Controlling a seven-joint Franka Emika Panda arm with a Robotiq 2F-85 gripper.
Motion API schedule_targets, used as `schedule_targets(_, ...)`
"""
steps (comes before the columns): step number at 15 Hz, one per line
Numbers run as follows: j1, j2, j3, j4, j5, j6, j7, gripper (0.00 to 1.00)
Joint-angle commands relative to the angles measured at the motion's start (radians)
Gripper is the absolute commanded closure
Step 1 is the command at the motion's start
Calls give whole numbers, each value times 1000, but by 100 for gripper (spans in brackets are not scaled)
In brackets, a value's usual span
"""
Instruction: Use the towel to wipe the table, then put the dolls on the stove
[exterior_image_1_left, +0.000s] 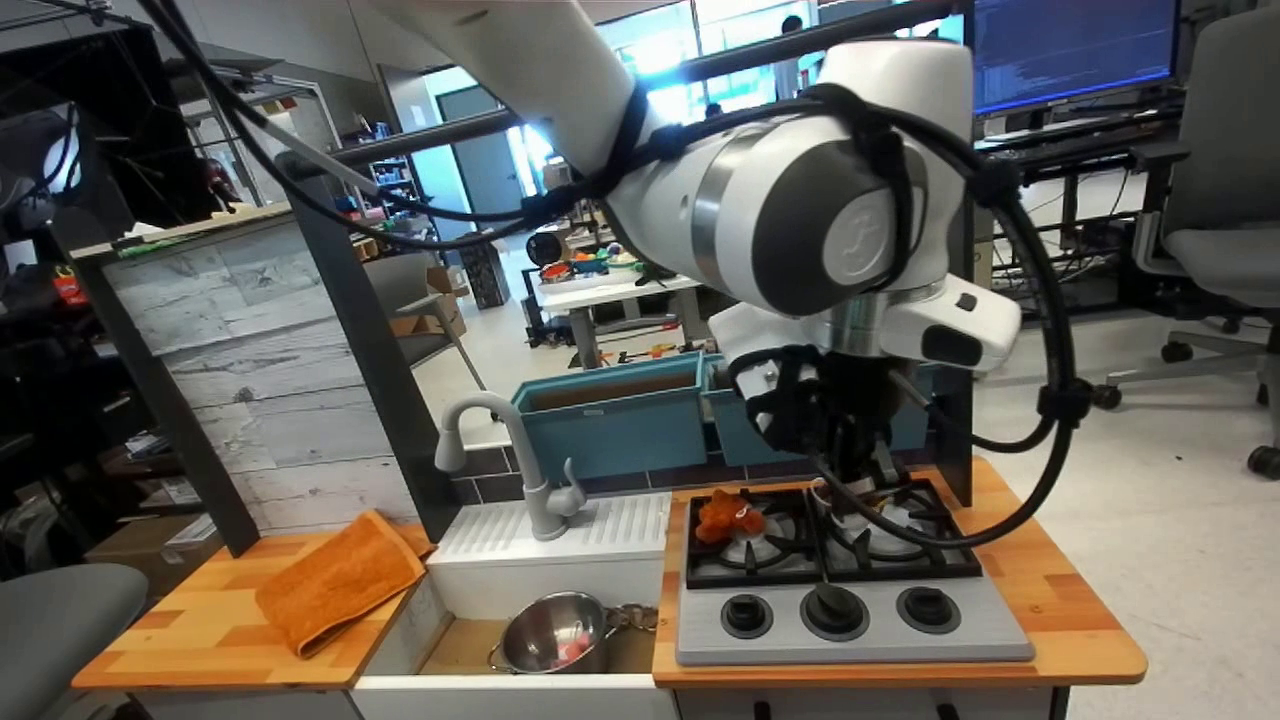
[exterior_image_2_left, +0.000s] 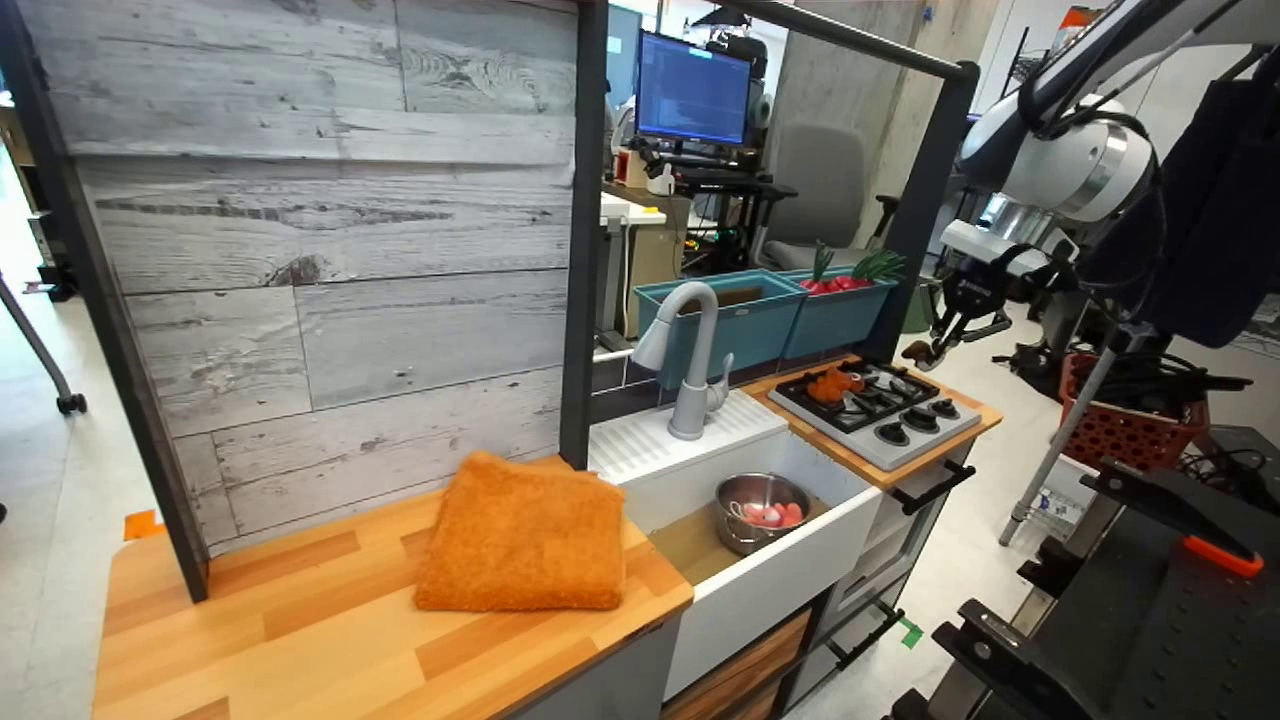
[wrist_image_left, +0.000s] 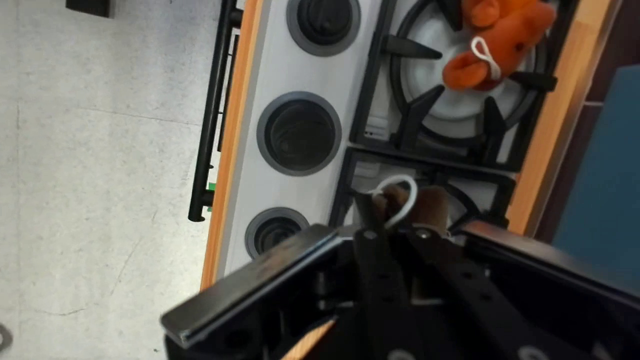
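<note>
Held the brown doll (wrist_image_left: 431, 206) clamped in the gripper (wrist_image_left: 395, 227) above the stove (exterior_image_1_left: 787, 632), behind its front edge, likely mid-placement, needing lowering next.

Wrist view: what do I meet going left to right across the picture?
Pale floor → black drawer handle → stove knobs → orange doll → blue planter

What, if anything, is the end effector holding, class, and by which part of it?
A brown doll, gripped by the end effector, apparently near its white loop; the exact spot is hidden.
</note>
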Motion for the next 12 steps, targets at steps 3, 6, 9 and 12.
schedule_targets(3,-94,110,59,237,123,-65,81,99)
schedule_targets(6,-92,151,74,301,128,-57,107,68)
schedule_targets(9,-85,176,101,335,118,-66,100,46)
schedule_targets(12,-83,175,138,338,95,-183,39,25)
